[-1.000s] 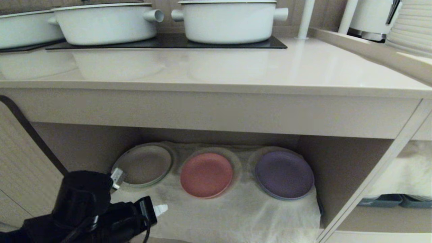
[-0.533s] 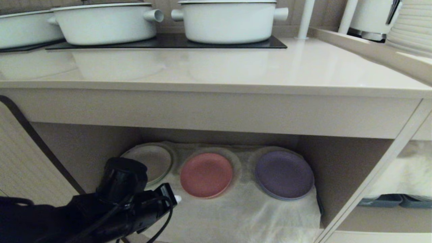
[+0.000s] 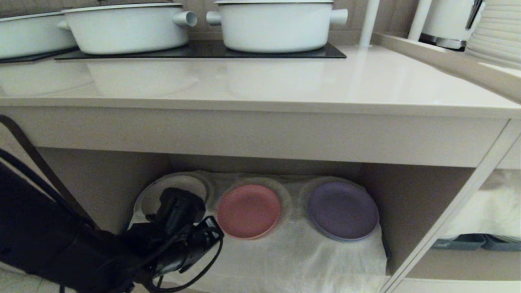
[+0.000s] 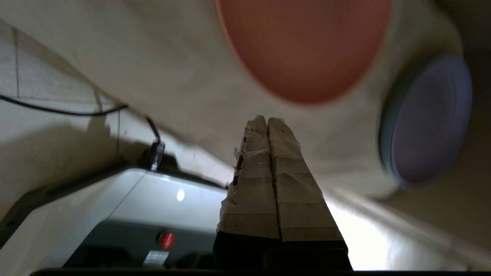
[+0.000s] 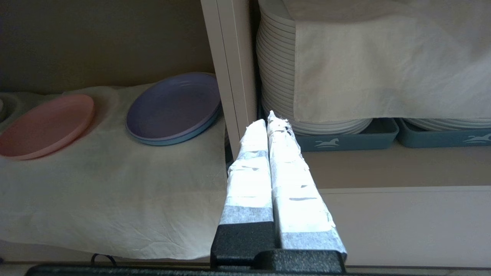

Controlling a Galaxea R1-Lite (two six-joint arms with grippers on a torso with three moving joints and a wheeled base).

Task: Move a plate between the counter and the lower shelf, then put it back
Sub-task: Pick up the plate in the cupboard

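Since a second ago my left fingers (image 3: 213, 236), clenched empty, advance toward the plate (image 3: 248, 211) on the lower shelf (image 3: 285, 252); light, stiff, slippery, I'd pinch its seven-o'clock rim.

Matte pink plastic plate (image 3: 248, 211) on thin white gauzy cloth (image 3: 293, 256); glossy smooth beige counter (image 3: 260, 83).

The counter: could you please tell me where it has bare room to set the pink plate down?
The counter is bare from the hob with its white pots forward to the front edge, and right to the raised side ledge. Crowded: the lower shelf, where the pink plate, purple plate and left gripper fill the back; only the cloth in front is free.
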